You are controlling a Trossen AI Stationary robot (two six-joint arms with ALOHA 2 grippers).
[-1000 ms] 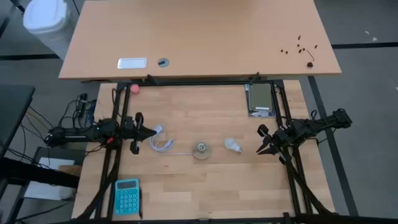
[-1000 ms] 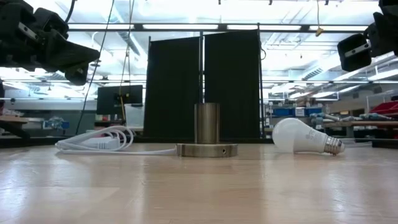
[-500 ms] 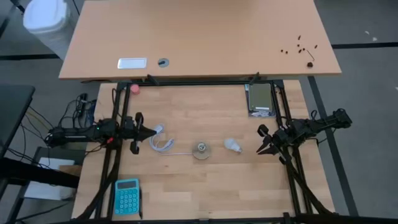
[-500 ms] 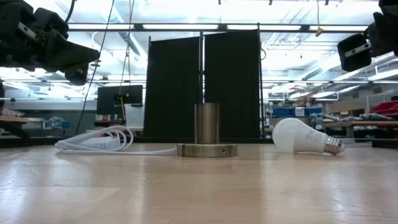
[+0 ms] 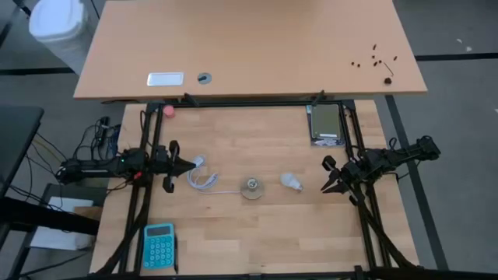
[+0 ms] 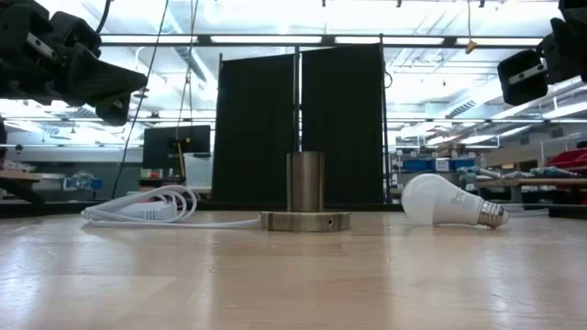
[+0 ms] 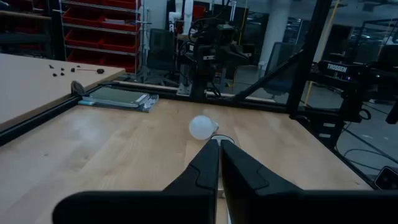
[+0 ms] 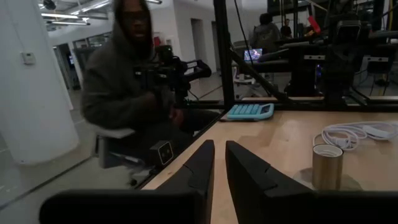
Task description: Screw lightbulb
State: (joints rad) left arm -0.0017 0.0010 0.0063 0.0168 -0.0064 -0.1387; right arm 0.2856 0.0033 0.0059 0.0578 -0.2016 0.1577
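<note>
The white lightbulb [image 5: 291,182] lies on its side on the wooden table, right of centre, its silvery screw base [image 6: 492,214] pointing toward the table's right edge. The round metal socket [image 5: 251,187] stands upright at the centre, and its white cord [image 5: 204,179] lies coiled to its left. My left gripper [image 5: 191,165] hovers shut and empty above the cord, left of the socket. My right gripper [image 5: 326,186] hovers right of the bulb, empty, with a narrow gap between its fingers [image 8: 219,149]. The bulb also shows in the left wrist view [image 7: 202,127].
A teal calculator [image 5: 159,245] lies at the near left. A grey box [image 5: 326,124] sits at the far right, and a small pink ball [image 5: 168,111] at the far left corner. A person [image 8: 134,81] sits beyond the table's near side.
</note>
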